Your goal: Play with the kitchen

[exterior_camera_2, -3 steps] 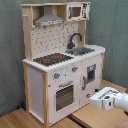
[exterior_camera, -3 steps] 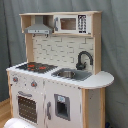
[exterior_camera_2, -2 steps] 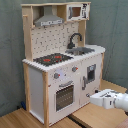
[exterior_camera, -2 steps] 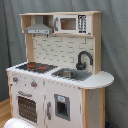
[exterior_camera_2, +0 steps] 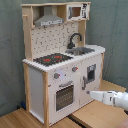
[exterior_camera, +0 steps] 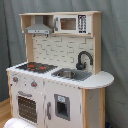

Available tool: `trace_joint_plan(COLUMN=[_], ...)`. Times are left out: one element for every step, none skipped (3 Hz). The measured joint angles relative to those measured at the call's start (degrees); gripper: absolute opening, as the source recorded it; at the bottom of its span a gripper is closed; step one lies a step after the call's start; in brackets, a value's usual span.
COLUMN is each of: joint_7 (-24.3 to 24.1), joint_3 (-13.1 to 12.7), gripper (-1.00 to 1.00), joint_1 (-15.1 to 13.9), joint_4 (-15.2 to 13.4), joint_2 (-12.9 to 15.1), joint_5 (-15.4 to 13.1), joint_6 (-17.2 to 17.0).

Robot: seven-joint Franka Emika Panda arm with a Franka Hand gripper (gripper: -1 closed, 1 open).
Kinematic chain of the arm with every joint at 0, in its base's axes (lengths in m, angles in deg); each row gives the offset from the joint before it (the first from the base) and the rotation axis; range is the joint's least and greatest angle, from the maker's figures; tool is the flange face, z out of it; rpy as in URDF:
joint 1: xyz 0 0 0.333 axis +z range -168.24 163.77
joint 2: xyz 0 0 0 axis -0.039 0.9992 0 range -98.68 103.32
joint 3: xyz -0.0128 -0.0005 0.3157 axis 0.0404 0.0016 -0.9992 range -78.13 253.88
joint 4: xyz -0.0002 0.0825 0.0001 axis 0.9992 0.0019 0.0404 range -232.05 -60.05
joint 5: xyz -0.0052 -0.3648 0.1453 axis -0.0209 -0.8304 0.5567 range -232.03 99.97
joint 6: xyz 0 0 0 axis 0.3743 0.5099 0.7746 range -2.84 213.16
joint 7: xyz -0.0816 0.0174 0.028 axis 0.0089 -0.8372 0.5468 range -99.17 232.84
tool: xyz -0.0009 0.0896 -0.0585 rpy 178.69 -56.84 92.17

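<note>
The kitchen [exterior_camera: 60, 75] [exterior_camera_2: 60, 65] is a toy of pale wood and white panels and fills both exterior views. It has a black-red stovetop [exterior_camera: 35, 66] [exterior_camera_2: 52, 59], a grey sink [exterior_camera: 70, 74] [exterior_camera_2: 82, 50], a black faucet [exterior_camera: 84, 59] [exterior_camera_2: 75, 39], a grey hood [exterior_camera: 39, 29] [exterior_camera_2: 49, 20] and an oven door [exterior_camera: 27, 107] [exterior_camera_2: 65, 96]. In the second exterior view my gripper [exterior_camera_2: 93, 93] reaches in from the right on a white arm [exterior_camera_2: 114, 99]. It hangs low in front of the lower cupboard door [exterior_camera_2: 91, 75], a little apart from it. All doors look shut.
A toy microwave [exterior_camera: 72, 23] [exterior_camera_2: 76, 11] sits on the top shelf. The kitchen stands on a wooden tabletop [exterior_camera_2: 95, 116] before a grey curtain [exterior_camera_2: 12, 50]. A white shape [exterior_camera: 19, 123] shows at the bottom left of the first exterior view.
The white arm is still in front of the kitchen's lower doors. The kitchen itself has not changed.
</note>
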Motion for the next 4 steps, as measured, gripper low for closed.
trace_joint_plan(joint_7=[-6.92, -15.35, -21.49, -28.01], joint_3=[0.48, 0.58, 0.59, 0.54], gripper=[1.00, 1.00, 1.00, 1.00], joint_1=[-0.05, -0.36, -0.64, -1.10], joint_4=[-0.70, -1.63, -2.33, -3.04], joint_2=[-0.04, -0.06, -0.05, -0.03], joint_5=[0.00, 0.00, 0.00, 0.00], joint_6=[0.46, 2.00, 3.62, 5.42])
